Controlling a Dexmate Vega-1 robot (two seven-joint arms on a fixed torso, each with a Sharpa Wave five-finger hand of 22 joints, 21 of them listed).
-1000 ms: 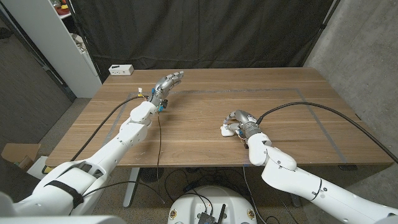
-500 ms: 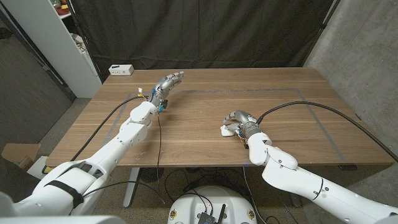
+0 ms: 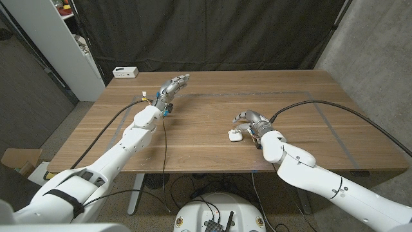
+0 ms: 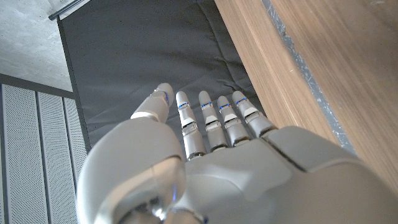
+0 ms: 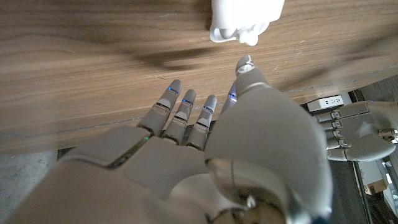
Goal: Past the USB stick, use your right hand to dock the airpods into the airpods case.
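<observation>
The right hand (image 3: 252, 120) hovers just beside the airpods case (image 3: 234, 135), on its right side, fingers apart and gripping nothing. The case sits on the wooden table (image 3: 212, 145), near its middle and a little toward the robot's right. From the right wrist view the white case (image 5: 245, 18) lies just past the fingertips (image 5: 176, 85), apart from them; whether its lid is up, or whether the buds are seated, I cannot tell from here, it's too blurred.

No USB stick that I can make out anywhere.

My read: if a bud is yet to go in, the hand wants to come down slowly from above, pinch lightly, and keep the case from skidding, since that smooth wood gives it little to hold against.

The left hand (image 3: 175, 84) waits well away from the case, toward the table's far left corner, fingers straight and close together, holding nothing; the left wrist view has those fingers (image 4: 205, 118) reaching out past the table edge.

Beyond the case a dark curtain (image 3: 212, 32) hangs behind the table. A small white box (image 3: 125, 71) sits far off to the left of the case, on the table's far left corner, beside a white shelf unit (image 3: 61, 32). Bare concrete wall on the right.
</observation>
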